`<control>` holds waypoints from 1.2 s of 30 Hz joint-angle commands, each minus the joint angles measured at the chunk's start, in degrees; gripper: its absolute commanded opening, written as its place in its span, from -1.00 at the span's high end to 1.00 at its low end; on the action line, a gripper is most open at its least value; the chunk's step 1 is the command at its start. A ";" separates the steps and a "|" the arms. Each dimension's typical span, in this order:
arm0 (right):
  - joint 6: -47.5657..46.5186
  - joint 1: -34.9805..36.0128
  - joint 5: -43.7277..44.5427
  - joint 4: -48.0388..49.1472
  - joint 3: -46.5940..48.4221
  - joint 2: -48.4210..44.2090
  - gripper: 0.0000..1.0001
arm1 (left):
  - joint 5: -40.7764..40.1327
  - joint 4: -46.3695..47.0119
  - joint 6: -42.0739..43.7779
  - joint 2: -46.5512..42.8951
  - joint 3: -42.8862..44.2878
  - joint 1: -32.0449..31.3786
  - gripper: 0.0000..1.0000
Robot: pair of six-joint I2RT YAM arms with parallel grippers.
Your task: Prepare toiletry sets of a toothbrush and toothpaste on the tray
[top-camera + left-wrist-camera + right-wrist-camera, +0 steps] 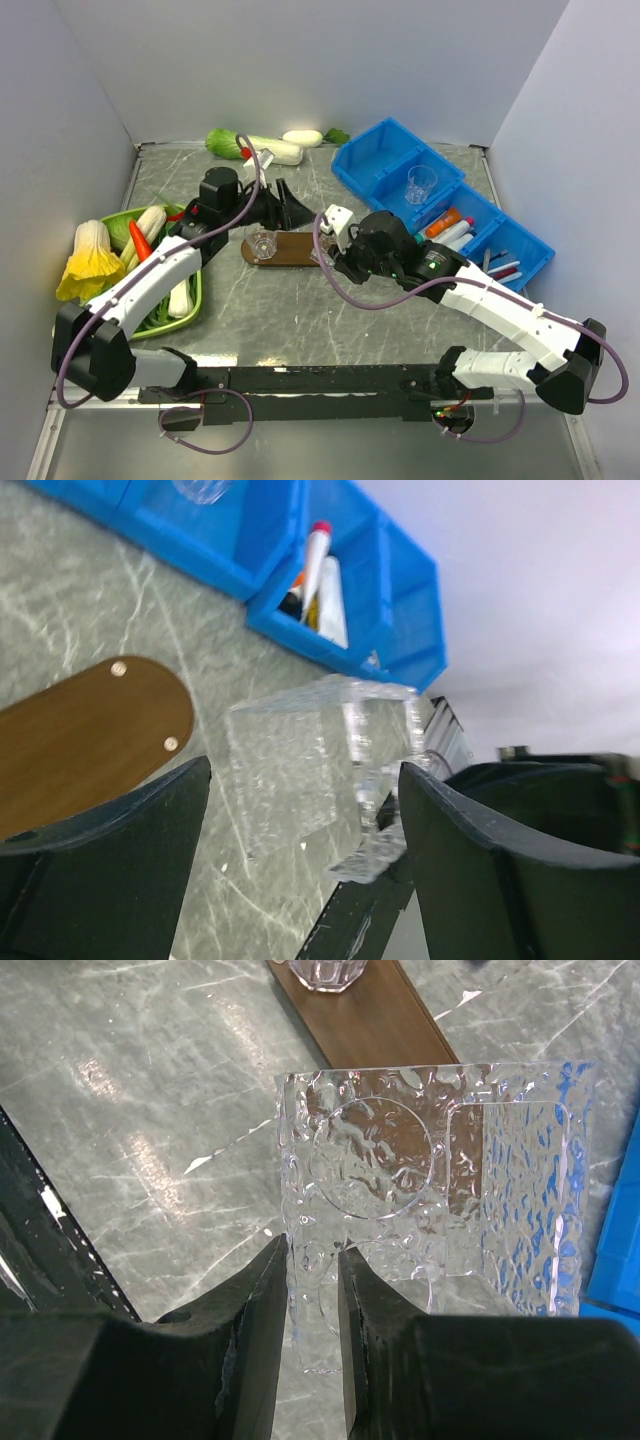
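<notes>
Clear embossed holder [430,1180], pinched by one thin edge in the right jaws near the end of the tray [295,250] on the counter, left jaws apart astride it, toothpaste [443,221] unfetched in the blue bin [395,140]; hazard: a skewed left squeeze could twist it loose.

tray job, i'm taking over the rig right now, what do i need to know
Left jaws: open, empty, at the far edge of the tray.
Right jaws: shut on the edge of a clear plastic piece, at the tray's right end.
On the tray: one clear cup, nothing else.
Toothpaste: orange tube in the middle compartment of the blue bins.
Toothbrush: seemingly among the thin sticks in the end compartment.
Done: no set on the tray yet.
Left: probably set down the clear piece, then bring a toothbrush and toothpaste over.
</notes>
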 commanded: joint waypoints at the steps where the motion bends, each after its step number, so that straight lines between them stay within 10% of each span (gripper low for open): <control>1: 0.29 0.70 0.83 1.66 0.04 -0.46 1.00 | 4.41 4.51 0.85 -2.49 -0.64 -0.61 -0.59; 12: -0.68 2.10 1.62 0.17 2.06 -0.02 1.00 | 15.33 0.82 4.10 2.96 2.17 -4.04 -0.39; 36: -2.88 3.77 6.90 0.43 1.97 0.42 0.92 | 24.29 3.89 1.11 6.66 1.82 -5.36 0.98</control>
